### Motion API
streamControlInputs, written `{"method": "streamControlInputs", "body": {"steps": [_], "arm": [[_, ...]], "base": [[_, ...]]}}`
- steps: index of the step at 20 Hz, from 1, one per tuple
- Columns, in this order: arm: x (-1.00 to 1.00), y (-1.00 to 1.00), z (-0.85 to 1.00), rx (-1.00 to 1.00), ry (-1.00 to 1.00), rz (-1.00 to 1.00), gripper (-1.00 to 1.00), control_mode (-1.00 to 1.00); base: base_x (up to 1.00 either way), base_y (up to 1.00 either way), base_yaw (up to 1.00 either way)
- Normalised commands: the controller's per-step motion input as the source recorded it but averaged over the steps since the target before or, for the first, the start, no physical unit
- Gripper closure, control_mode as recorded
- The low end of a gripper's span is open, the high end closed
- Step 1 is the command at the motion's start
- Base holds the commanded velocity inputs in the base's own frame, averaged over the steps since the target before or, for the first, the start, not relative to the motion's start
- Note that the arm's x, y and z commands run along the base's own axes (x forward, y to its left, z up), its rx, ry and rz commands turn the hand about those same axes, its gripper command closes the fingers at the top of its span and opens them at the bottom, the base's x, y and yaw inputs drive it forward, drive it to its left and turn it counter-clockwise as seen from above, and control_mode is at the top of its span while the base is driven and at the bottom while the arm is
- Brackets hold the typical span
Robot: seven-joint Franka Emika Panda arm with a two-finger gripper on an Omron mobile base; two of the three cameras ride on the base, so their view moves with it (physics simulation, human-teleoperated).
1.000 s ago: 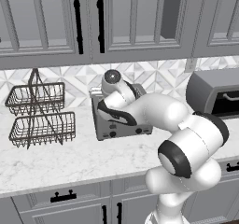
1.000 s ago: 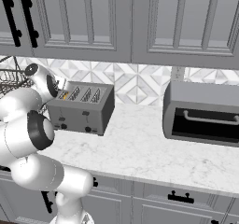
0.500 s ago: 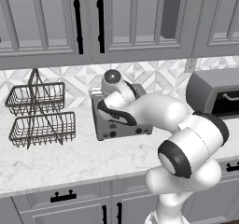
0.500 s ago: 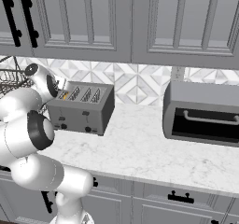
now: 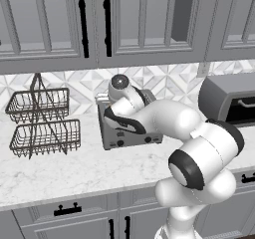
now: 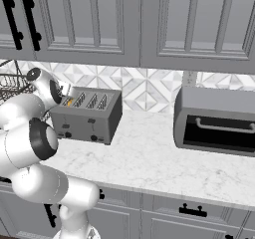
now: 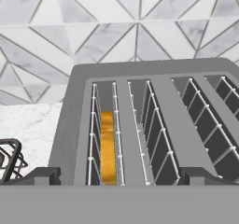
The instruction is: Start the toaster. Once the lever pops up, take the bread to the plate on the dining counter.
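The bread sits deep in the toaster's leftmost slot at center frame, so carrying it to the plate is all still ahead. The gripper hangs over the front edge, fingers spread, empty.

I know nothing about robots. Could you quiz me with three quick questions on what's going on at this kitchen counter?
1. True or false: a slice of bread sits in one slot of the toaster.
2. What stands on the counter beside the toaster, on the side away from the toaster oven? A) a kettle B) a two-tier wire basket C) a plate
3. Fill in: the toaster has ___ slots on top.

Key: 1. true, in the slot at the left of the hand view. 2. B. 3. four.
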Motion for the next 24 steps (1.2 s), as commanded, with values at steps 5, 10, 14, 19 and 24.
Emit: {"method": "streamControlInputs", "body": {"steps": [5, 10, 14, 19, 24], "arm": [[0.00, 0.00, 0.00, 0.00, 0.00, 0.00, -1.00, -1.00], [0.00, 0.00, 0.00, 0.00, 0.00, 0.00, -1.00, -1.00], [0.00, 0.00, 0.00, 0.00, 0.00, 0.00, -1.00, -1.00], [0.00, 0.00, 0.00, 0.00, 0.00, 0.00, -1.00, -1.00], [0.00, 0.00, 0.00, 0.00, 0.00, 0.00, -1.00, -1.00]], "base": [[0.00, 0.00, 0.00], [0.00, 0.00, 0.00], [0.00, 0.00, 0.00], [0.00, 0.00, 0.00], [0.00, 0.00, 0.00]]}}
